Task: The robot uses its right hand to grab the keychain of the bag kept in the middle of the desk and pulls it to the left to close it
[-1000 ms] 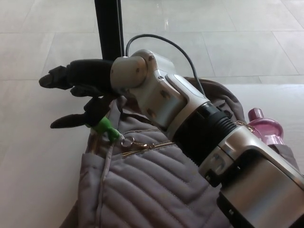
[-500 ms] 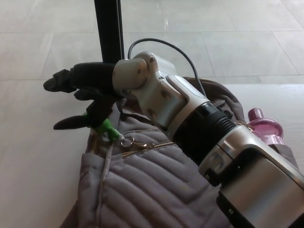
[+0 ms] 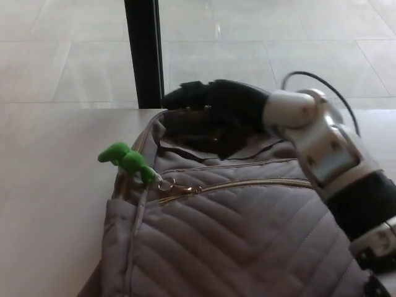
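A grey quilted bag [image 3: 235, 241] fills the lower middle of the head view. Its gold zipper [image 3: 247, 184] runs across the front, with the slider at the left end. A green keychain [image 3: 127, 159] hangs from that slider by a small gold clasp [image 3: 170, 185] and rests free at the bag's upper left corner. My right hand [image 3: 213, 102] hovers over the bag's back top edge, well right of the keychain. It is open and holds nothing, its black fingers pointing left. My silver right forearm [image 3: 322, 142] comes in from the lower right. The left hand does not show.
The bag lies on a pale desk [image 3: 55, 185] whose far edge runs behind it. A black upright post [image 3: 143, 52] stands just beyond that edge, above the bag's left corner. Tiled floor [image 3: 278, 43] lies behind.
My right hand has left the keychain and swung right and back across the bag's top. The green keychain, half covered by the fingers before, now lies in full view.
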### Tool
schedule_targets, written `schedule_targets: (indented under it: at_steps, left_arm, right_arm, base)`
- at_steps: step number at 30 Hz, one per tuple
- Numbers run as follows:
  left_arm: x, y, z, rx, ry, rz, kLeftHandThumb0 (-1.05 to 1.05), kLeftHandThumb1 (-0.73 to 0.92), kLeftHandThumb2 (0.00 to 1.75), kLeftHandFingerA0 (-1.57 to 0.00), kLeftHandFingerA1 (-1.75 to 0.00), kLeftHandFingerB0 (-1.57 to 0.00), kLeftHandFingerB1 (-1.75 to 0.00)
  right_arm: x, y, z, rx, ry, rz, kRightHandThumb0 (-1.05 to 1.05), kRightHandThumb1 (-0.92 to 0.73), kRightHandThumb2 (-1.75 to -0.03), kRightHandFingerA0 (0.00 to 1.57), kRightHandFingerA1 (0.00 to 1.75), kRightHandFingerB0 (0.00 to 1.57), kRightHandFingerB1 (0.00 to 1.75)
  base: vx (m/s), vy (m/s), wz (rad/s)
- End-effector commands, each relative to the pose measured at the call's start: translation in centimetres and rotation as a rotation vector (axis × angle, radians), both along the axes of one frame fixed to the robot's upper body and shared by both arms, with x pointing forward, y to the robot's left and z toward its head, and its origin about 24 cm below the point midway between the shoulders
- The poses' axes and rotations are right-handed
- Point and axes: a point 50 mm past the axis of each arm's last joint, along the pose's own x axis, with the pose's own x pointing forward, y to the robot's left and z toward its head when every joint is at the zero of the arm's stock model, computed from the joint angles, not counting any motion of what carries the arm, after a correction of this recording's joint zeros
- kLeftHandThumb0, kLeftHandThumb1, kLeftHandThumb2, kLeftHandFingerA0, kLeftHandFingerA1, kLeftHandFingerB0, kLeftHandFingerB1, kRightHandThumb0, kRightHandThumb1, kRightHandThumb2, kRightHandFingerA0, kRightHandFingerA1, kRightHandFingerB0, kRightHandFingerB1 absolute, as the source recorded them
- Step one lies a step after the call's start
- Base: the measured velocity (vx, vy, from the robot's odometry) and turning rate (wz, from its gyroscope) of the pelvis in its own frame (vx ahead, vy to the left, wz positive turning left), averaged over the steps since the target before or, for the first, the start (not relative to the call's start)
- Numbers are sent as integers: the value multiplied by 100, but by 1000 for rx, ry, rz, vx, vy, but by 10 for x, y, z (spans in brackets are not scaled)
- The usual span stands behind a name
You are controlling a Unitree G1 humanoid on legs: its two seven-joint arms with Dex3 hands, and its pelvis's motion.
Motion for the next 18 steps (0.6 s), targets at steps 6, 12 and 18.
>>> schedule_targets:
  at_steps: [6,12,18]
  left_arm:
    - [37,-33,63,-245,-436,-269,-86,67,113,-81,-92,-74,-91]
    - [27,-34,58,-252,-388,-286,-81,66,114,-83,-92,-66,-91]
    - [13,-26,52,-273,-327,-255,-84,82,65,-70,-103,-57,-101]
  right_arm:
    - [-58,-156,78,-57,-379,-209,-81,-71,-63,25,39,14,26]
    - [-80,-227,110,-50,-458,-417,-71,-73,-64,23,40,12,23]
    - [-118,-298,146,-21,-533,-666,-72,-56,-92,17,52,5,39]
  base:
    - [0,0,0]
    - [0,0,0]
    - [0,0,0]
